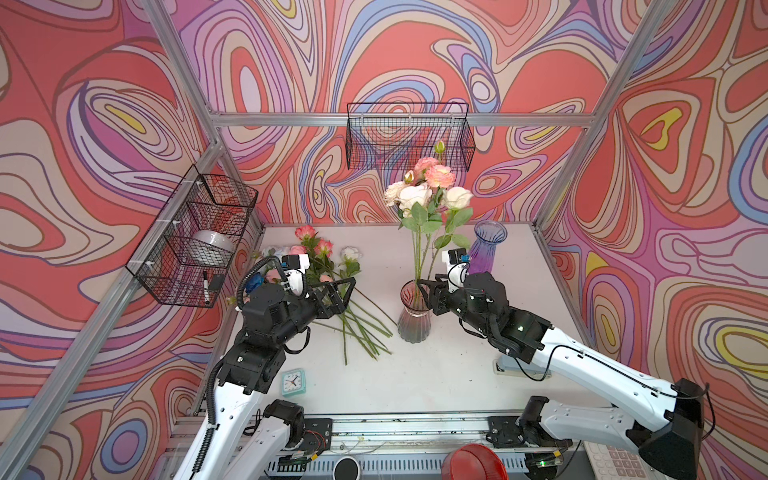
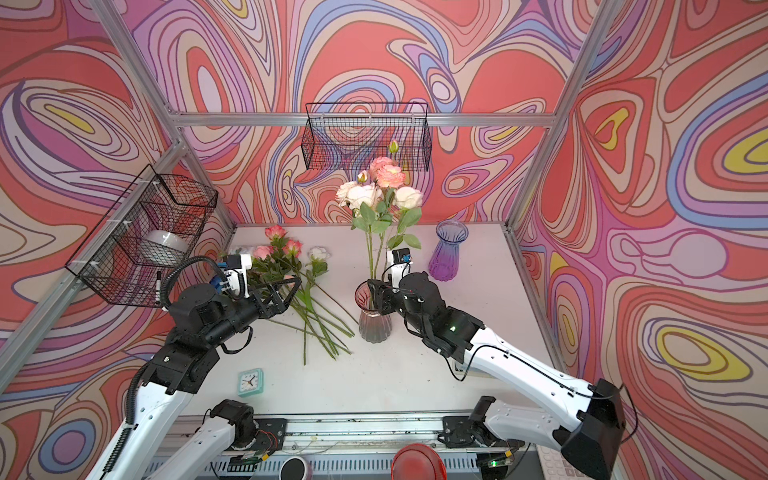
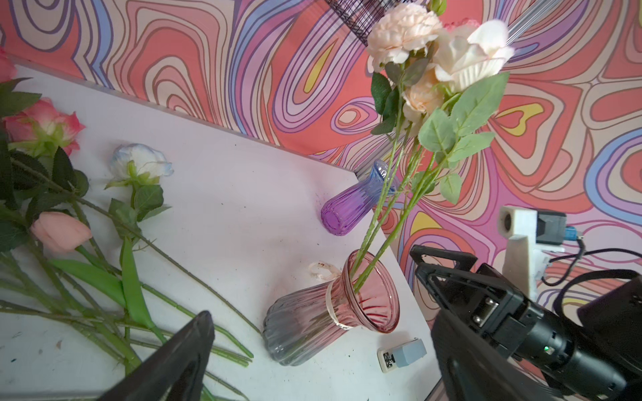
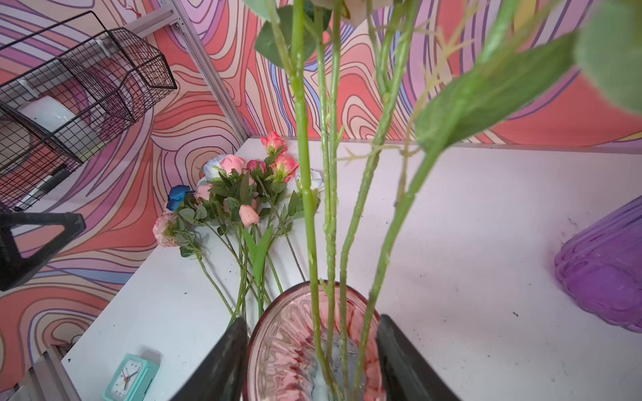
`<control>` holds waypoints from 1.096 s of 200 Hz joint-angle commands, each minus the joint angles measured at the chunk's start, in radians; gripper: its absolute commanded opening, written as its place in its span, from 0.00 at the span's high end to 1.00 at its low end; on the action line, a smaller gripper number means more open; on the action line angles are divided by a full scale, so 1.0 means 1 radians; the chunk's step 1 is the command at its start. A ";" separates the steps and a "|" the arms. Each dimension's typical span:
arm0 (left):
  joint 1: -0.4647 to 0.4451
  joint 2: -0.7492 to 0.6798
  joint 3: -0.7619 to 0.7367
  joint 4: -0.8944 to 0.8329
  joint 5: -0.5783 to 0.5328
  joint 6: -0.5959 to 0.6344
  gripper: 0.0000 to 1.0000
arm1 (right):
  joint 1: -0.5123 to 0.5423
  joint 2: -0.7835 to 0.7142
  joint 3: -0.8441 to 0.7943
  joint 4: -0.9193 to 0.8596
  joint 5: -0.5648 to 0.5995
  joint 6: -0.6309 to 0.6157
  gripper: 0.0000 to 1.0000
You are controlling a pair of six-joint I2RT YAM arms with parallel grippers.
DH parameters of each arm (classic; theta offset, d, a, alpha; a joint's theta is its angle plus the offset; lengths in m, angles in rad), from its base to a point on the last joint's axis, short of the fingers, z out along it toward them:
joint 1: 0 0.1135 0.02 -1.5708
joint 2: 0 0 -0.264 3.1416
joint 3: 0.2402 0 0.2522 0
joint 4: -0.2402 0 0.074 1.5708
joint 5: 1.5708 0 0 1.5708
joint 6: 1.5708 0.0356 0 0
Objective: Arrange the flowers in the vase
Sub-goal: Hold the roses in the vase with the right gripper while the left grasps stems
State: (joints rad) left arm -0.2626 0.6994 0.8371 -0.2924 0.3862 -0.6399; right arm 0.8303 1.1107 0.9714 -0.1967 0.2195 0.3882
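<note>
A ribbed pink-and-grey glass vase [image 1: 414,318] [image 2: 373,322] [image 3: 323,316] stands mid-table with several flowers [image 1: 428,189] [image 2: 382,187] [image 3: 434,59] upright in it, white and peach blooms on top. My right gripper [image 1: 429,291] [image 4: 311,321] is open at the vase's mouth, and the green stems [image 4: 326,243] rise loose between its fingers. More flowers [image 1: 328,266] [image 4: 243,194] lie in a pile on the table's left, among them a deep blue one [image 4: 179,196]. My left gripper [image 1: 348,295] [image 3: 321,314] hovers wide open over their stems, holding nothing.
A purple glass vase [image 1: 486,249] [image 4: 604,270] stands behind the right arm. A teal clock [image 1: 293,381] sits near the front left, and a small grey box-shaped device lies under the right arm. Wire baskets hang on the left wall [image 1: 195,237] and back wall [image 1: 409,137].
</note>
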 commanded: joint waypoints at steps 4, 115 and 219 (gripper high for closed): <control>0.001 0.022 0.029 -0.083 -0.067 -0.010 0.00 | -0.003 -0.042 0.036 -0.077 -0.020 0.040 0.37; 0.074 0.321 -0.181 -0.069 -0.223 -0.164 0.50 | -0.003 -0.193 -0.011 -0.096 -0.037 0.057 0.60; 0.184 0.449 -0.297 0.156 -0.317 -0.302 0.60 | -0.003 -0.209 -0.038 -0.087 -0.014 0.052 0.61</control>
State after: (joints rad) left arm -0.0967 1.1175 0.5335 -0.2379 0.1204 -0.9009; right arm 0.8307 0.9180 0.9463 -0.2844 0.1879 0.4408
